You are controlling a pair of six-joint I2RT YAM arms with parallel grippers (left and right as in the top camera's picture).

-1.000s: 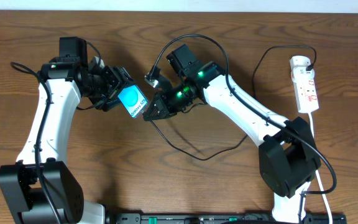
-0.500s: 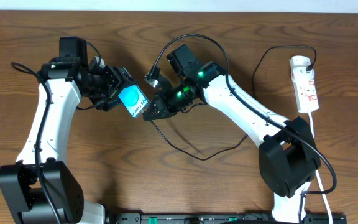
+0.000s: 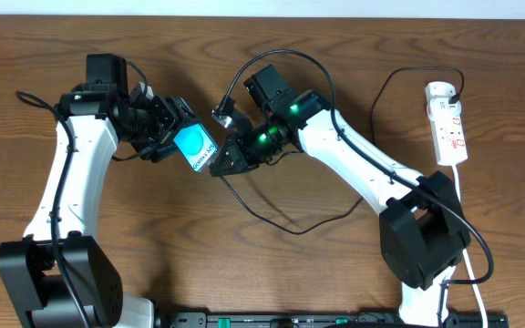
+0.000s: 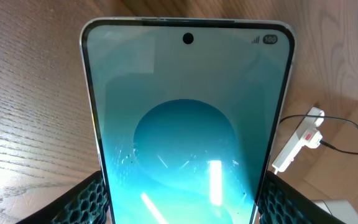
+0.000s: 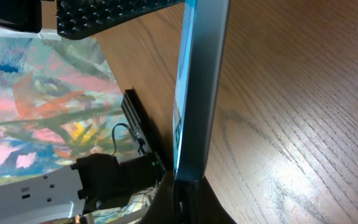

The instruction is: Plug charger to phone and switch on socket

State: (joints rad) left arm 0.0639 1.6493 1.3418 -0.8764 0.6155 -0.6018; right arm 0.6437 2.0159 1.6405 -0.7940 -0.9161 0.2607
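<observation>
Brown counter (image 3: 153, 255) lies open at 6 o'clock of your phone (image 3: 195, 147). Left hand (image 3: 173, 137) clamps its sides. Right hand (image 3: 224, 162) pinches the charger (image 3: 303, 231) at its 4 o'clock edge.

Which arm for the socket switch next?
Right, once it lets go of the charger: the socket lies on its side of the table; the left gripper holds the phone, far from it.

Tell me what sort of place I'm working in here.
Probably an indoor robot test bench: a wood-grain table, two white arms mounted at its near edge, and a white power strip at the right. The left gripper holds the phone, the right gripper the charger.
</observation>
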